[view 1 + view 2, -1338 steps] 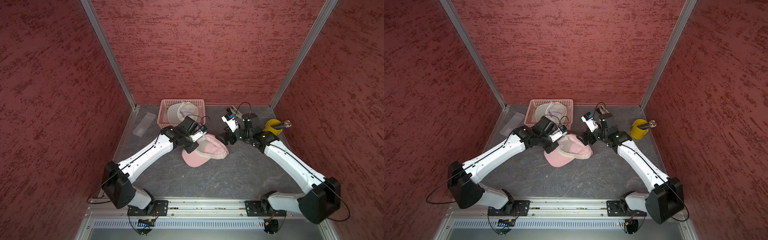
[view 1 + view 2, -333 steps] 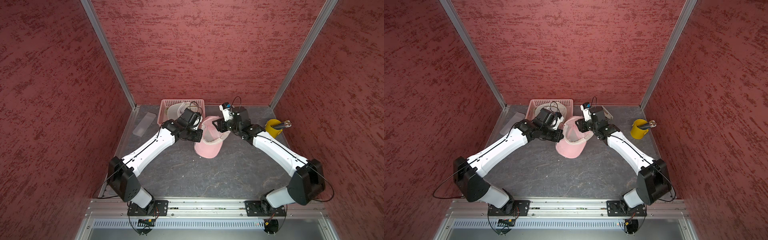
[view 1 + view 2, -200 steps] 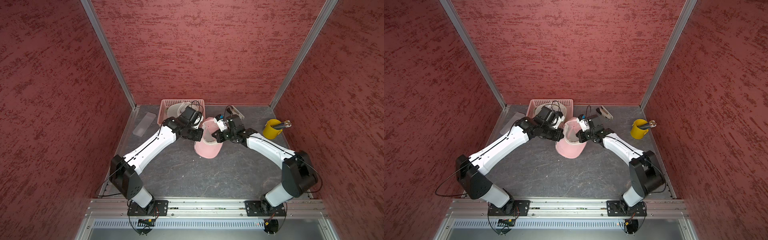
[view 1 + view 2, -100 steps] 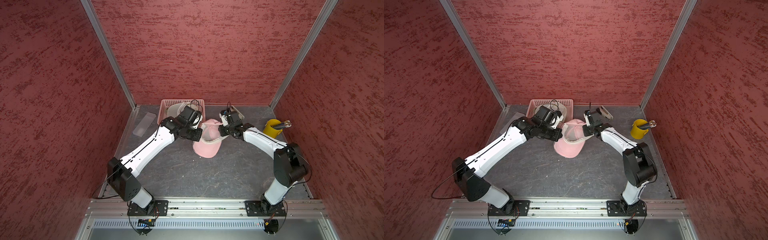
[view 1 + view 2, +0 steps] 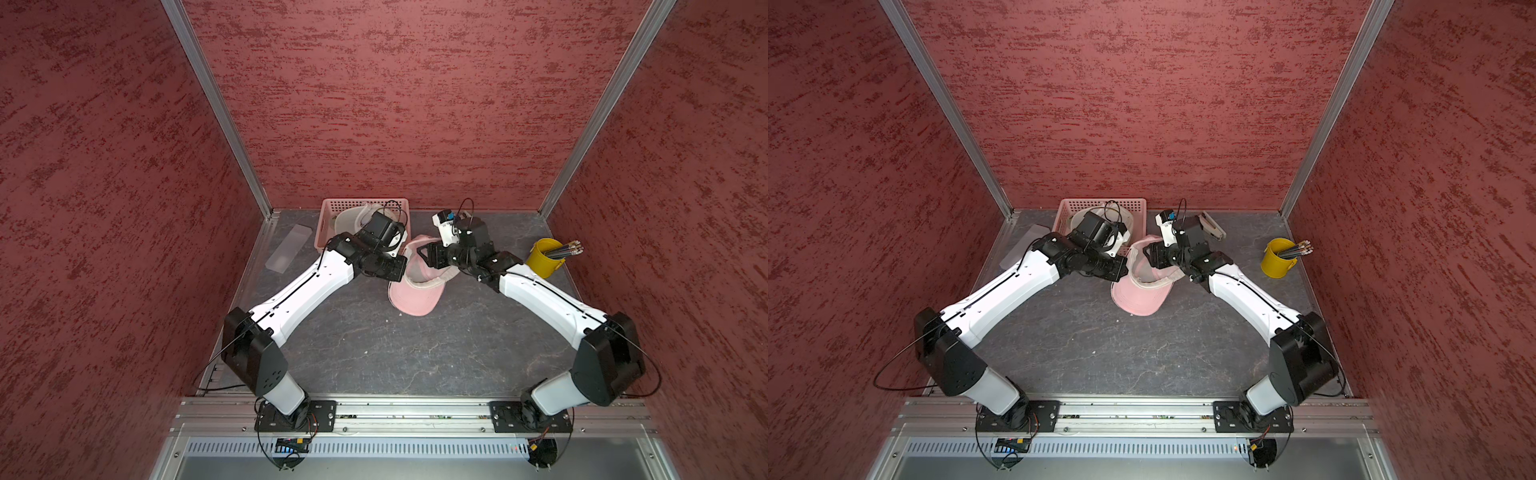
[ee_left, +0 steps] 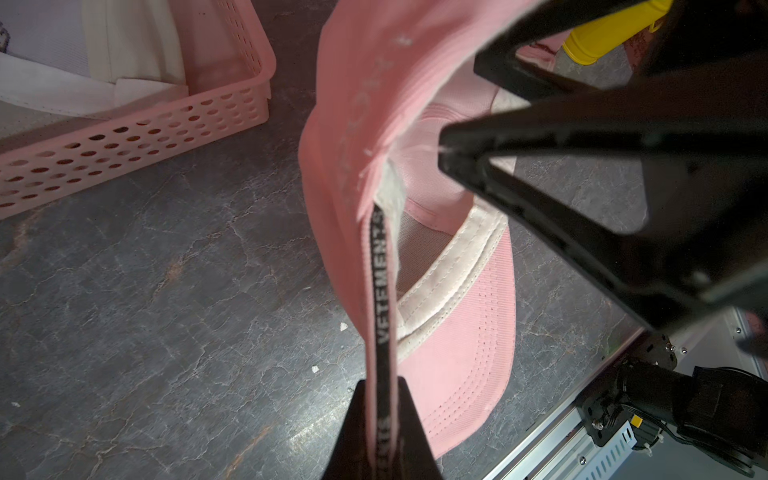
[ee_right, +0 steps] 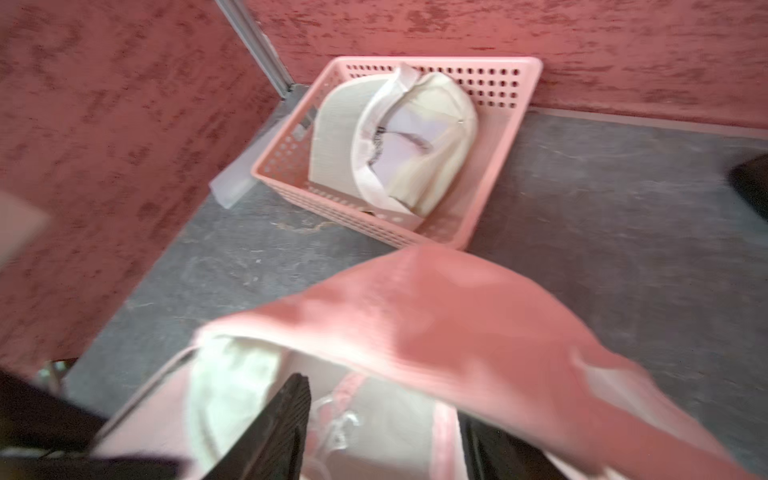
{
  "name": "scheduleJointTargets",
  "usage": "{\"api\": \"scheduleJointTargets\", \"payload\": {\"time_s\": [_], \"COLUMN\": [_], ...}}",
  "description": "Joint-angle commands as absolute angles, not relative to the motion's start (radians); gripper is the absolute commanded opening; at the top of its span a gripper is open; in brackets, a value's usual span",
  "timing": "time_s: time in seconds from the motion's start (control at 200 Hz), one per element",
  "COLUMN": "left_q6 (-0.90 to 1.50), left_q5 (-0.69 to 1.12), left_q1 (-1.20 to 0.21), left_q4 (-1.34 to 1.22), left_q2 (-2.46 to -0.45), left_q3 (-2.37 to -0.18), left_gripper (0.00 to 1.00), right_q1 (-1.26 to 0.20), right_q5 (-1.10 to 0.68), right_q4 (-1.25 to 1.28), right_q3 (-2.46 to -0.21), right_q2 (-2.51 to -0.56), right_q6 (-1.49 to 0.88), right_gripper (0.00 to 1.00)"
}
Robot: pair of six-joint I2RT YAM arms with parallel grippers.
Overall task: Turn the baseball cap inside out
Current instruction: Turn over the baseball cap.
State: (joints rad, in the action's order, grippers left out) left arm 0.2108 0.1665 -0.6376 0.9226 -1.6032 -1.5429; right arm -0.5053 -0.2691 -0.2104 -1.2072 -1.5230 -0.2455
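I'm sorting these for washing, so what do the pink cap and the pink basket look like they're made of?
Pink cap: likely woven cotton twill, matte; fine ribbing and stitch rows on the brim, soft folds.
Pink basket: looks like moulded plastic, faint sheen; stiff walls with regular rows of holes.

The pink baseball cap point(image 6: 457, 374) is matt cloth with a fine ribbed weave and rows of stitching along the brim. Its inner band point(image 6: 453, 266) is off-white stitched cloth, and its strap point(image 6: 382, 291) is black woven tape with white lettering. The basket point(image 6: 137, 137) is smooth, perforated pink plastic with a faint sheen, and the cream cap point(image 7: 415, 137) in it is cloth. The bench point(image 5: 374, 353) looks like dark grey veined stone, mostly matt. The walls point(image 5: 395, 104) are rough and red, and the corner posts point(image 5: 216, 104) are brushed metal. The arm shells point(image 5: 307, 291) are glossy white plastic. The fingers point(image 6: 415, 440) of the left gripper point(image 6: 381, 384) are matt black.
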Motion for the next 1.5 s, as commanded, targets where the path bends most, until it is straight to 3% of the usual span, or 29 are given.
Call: {"api": "scheduleJointTargets", "payload": {"time_s": [0.0, 0.326, 0.501, 0.721, 1.047, 1.492], "left_q6": [0.219, 0.222, 0.222, 0.247, 0.286, 0.307], "left_q5": [0.202, 0.189, 0.189, 0.198, 0.177, 0.228], "left_q1": [-0.634, -0.627, -0.641, -0.701, -0.700, -0.617], "left_q4": [0.881, 0.890, 0.887, 0.861, 0.824, 0.798], "left_q2": [-1.594, -1.562, -1.566, -1.593, -1.541, -1.530], "left_q3": [-1.545, -1.537, -1.541, -1.530, -1.449, -1.437], "left_gripper": [0.00, 0.00, 0.00, 0.00, 0.00, 0.00], "right_q1": [-0.506, -0.521, -0.531, -0.530, -0.513, -0.519], "right_q5": [-0.353, -0.353, -0.346, -0.253, -0.056, -0.076], "right_q4": [-0.107, -0.135, -0.065, 0.228, 0.226, -0.121], "right_q3": [-1.159, -1.220, -1.217, -1.181, -1.248, -1.230], "right_q2": [-1.527, -1.614, -1.646, -1.696, -1.769, -1.640], "right_q6": [-0.321, -0.287, -0.338, -0.574, -0.678, -0.406], "right_gripper": [0.59, 0.32, 0.29, 0.25, 0.28, 0.45]}}
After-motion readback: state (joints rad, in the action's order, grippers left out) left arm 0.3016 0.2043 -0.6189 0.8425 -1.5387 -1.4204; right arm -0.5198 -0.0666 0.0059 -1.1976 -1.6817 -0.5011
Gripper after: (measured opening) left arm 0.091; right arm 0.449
